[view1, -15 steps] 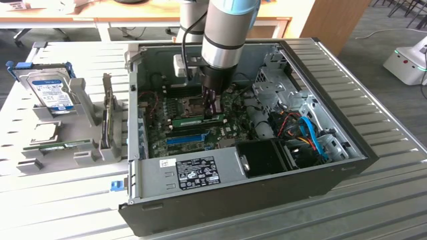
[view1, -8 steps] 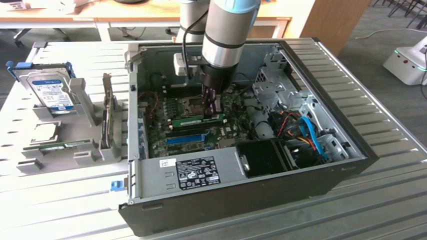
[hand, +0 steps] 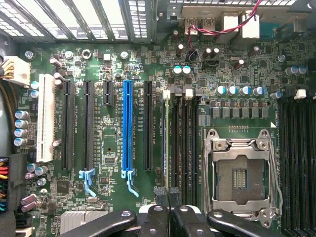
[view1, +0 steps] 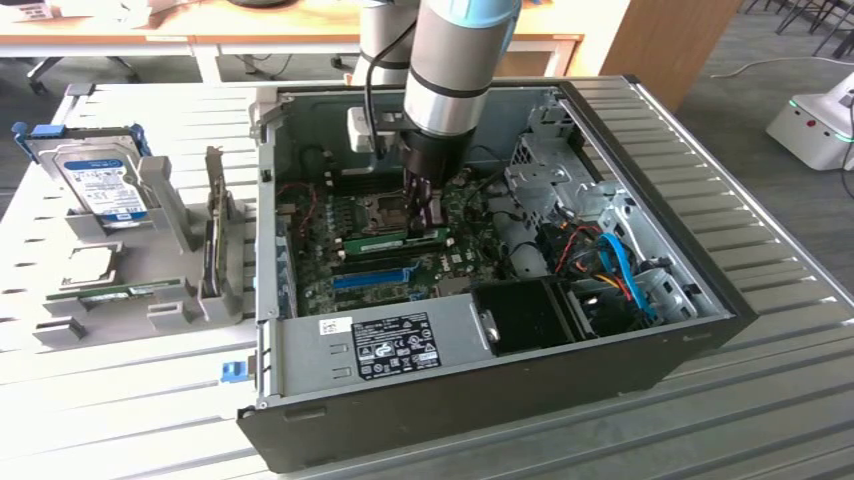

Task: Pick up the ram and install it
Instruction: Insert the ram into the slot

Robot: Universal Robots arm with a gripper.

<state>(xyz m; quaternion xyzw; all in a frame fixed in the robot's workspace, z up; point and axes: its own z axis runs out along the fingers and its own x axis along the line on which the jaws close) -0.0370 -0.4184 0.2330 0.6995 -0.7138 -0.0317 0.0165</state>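
Ribbed metal surface (view1: 761,190) carries an open computer case (view1: 441,400), and inside it the hand (view1: 427,225), nearly closed, pinches the ram (view1: 380,241) on edge over the memory slots (hand: 180,138) just beside the empty processor socket (hand: 240,173); seating is in hand and likely calls for a straight, even press.

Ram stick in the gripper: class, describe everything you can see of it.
The long, thin green ram stick stands on its edge, level, inside the open black computer case, at the row of black memory slots near the empty processor socket. The black gripper is shut on its top edge. Whether it is fully seated cannot be told.
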